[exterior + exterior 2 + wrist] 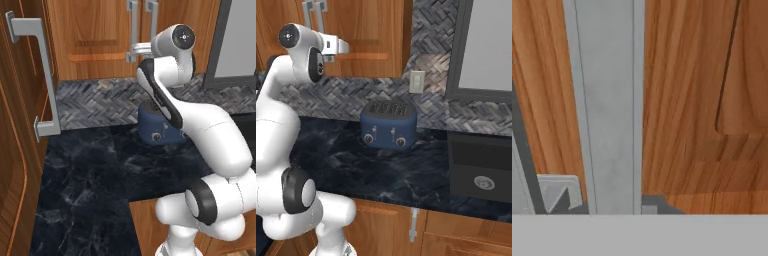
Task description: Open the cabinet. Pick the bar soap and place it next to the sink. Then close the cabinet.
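The cabinet [100, 40], a warm-brown wall unit w/ two panelled doors, hangs above the herringbone backsplash [95, 105], both doors shut. Two slim grey bar handles sit side by side at the seam; the tool [131, 52] is up at the lower end of the right handle [132, 27], jaws closed round the bar. In the hand view that grey handle [607, 110] runs straight up the middle, wood panel either side, w/ the right-hand door's raised panel edge at far right. From the right base view the tool [341, 47] reaches out from the wrist to the door face just under the handles [315, 12].

Below, the blue toaster [388, 125] stands on the veined black marble surface [346, 165] against the backsplash, near a white wall socket [416, 81]. The sink [481, 167], a plain black basin w/ a round drain, lies well to the toaster's right, under a dark-framed window [481, 45]. At far left of the left base view, a tall wood panel [15, 150] carries one big grey handle [42, 80].
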